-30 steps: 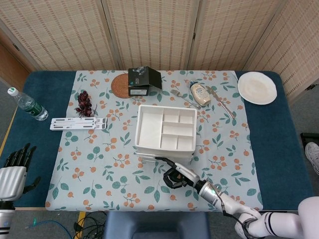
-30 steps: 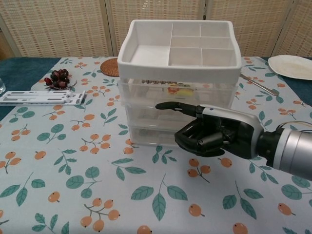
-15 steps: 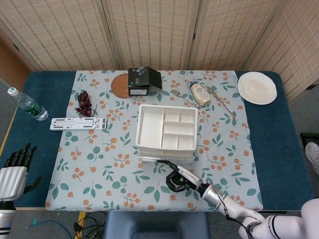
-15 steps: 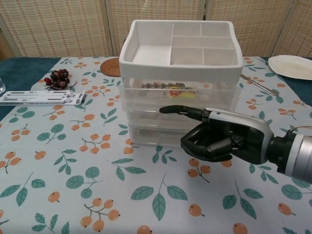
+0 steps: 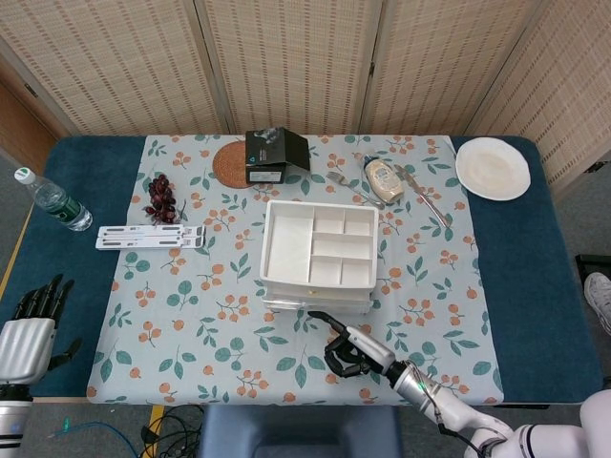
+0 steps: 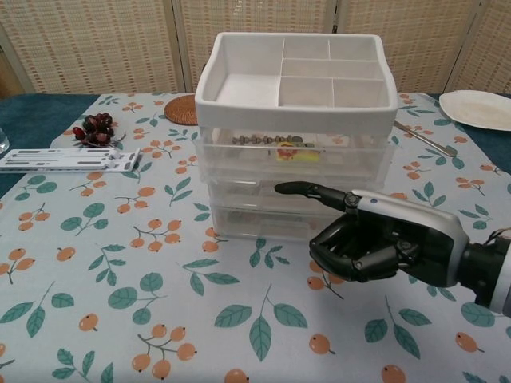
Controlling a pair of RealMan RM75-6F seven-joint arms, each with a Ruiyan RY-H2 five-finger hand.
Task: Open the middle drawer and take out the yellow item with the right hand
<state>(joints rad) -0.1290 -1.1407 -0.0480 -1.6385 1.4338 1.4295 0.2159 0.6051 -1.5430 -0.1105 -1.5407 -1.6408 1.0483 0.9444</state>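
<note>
One finger of the right hand [image 6: 375, 243] draws back from a partly open drawer [image 6: 263, 195] of the organizer [image 6: 295, 120], the others curled on nothing, apparently after pulling it. Yellow item [image 6: 291, 152] shows through the organizer's clear front, above that finger; left hand [image 5: 27, 329] lies spread, well left of the organizer.

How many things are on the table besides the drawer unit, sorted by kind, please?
Food and drink: 3 – grapes, sauce bottle, water bottle
Tableware: 4 – plate, coaster, fork, knife
Other: 2 – black box, white strip
Total: 9
</note>
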